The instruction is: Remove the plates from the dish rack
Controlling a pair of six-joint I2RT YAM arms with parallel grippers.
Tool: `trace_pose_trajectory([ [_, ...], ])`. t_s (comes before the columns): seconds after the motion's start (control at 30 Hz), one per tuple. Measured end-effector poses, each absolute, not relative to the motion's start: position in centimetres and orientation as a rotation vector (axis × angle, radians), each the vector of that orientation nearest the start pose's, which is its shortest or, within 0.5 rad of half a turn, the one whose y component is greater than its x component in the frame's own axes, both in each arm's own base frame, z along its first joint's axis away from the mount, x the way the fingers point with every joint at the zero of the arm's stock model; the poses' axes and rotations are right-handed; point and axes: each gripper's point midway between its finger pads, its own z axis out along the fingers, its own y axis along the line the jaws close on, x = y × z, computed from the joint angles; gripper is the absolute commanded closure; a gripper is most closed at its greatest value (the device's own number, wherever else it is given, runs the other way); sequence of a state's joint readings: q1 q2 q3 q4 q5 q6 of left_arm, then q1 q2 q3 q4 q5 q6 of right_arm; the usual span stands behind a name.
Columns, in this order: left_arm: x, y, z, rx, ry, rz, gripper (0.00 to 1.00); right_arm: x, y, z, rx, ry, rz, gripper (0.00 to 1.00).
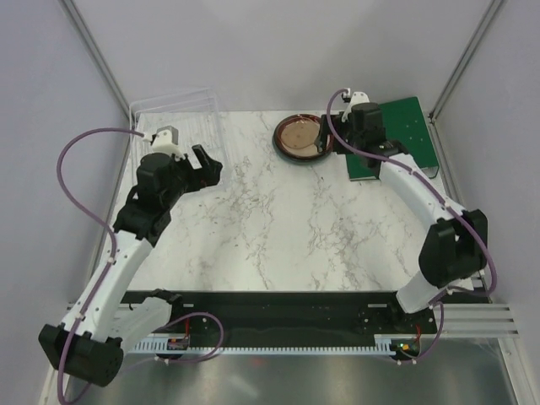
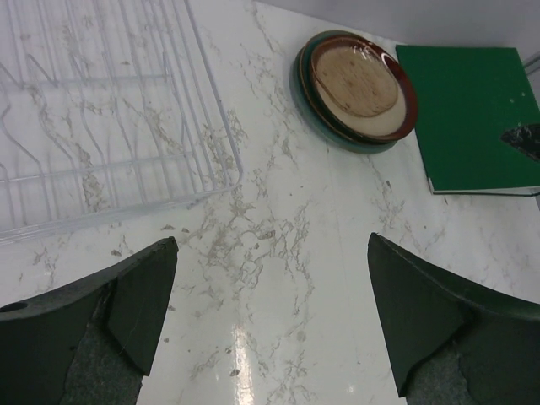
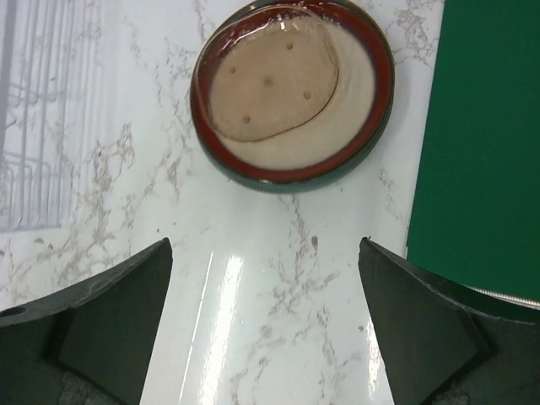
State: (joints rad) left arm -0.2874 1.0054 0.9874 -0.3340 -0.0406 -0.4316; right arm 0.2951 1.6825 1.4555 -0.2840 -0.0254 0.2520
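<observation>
A white marbled table (image 1: 278, 245) sits inside pale grey walls with metal posts at the corners.

At the far left stands the rack (image 1: 181, 114). Through its clear walls I see only dividers and the marble beneath. No plate shows in any slot, in either the overhead view or the left wrist view. Just to its right the left gripper (image 2: 272, 253) hovers over bare marble, jaws released and spread wide with nothing between them. It points past the rack's corner towards the middle of the table.

At the far middle the plates (image 1: 301, 137) lie flat in one stack on the table, well apart from the rack. The reddish-brown plate (image 3: 291, 93) is on top, and a grey-green rim (image 2: 301, 93) peeks out at the bottom. A darker edge between them looks like the third plate, though I cannot be sure from here.

Just beside the stack on the right lies the green board (image 1: 401, 135). The right gripper (image 3: 265, 253) hangs near the stack with the board's edge at its side. Its jaws are also parted and hold nothing.

To my eye the unloading is done or very nearly so, with the rack emptied and the plates stacked. What seems left is for both arms to pull away.
</observation>
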Motion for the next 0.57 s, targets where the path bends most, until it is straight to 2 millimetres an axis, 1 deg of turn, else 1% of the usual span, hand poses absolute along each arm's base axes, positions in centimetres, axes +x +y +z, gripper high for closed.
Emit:
trace_pose_trajectory([
  [0.1,31.5,-10.0,28.9,-0.155,1.872,-0.432,0.0,43.8,15.7,23.0,-0.1,2.079,0.33,0.02],
  [0.13,31.0,-9.7,29.4,-0.145,1.848,-0.424,0.0,42.7,15.4,23.1,-0.109,2.07,0.317,0.02],
  [0.2,30.0,-9.0,30.0,-0.125,1.806,-0.397,0.0,39.7,14.2,22.9,-0.123,2.049,0.28,0.02],
  [0.3,29.1,-8.0,29.3,-0.105,1.781,-0.342,0.0,35.8,12.1,22.7,-0.119,1.998,0.234,0.02],
  [0.37,28.5,-7.3,28.4,-0.082,1.772,-0.298,0.0,34.0,11.0,23.0,-0.115,1.953,0.209,0.02],
  [0.47,28.1,-6.6,27.2,-0.054,1.782,-0.243,0.0,32.4,9.7,23.8,-0.109,1.881,0.182,0.02],
  [0.57,28.0,-6.1,27.1,-0.043,1.775,-0.206,0.0,32.2,9.0,24.2,-0.083,1.849,0.159,0.02],
])
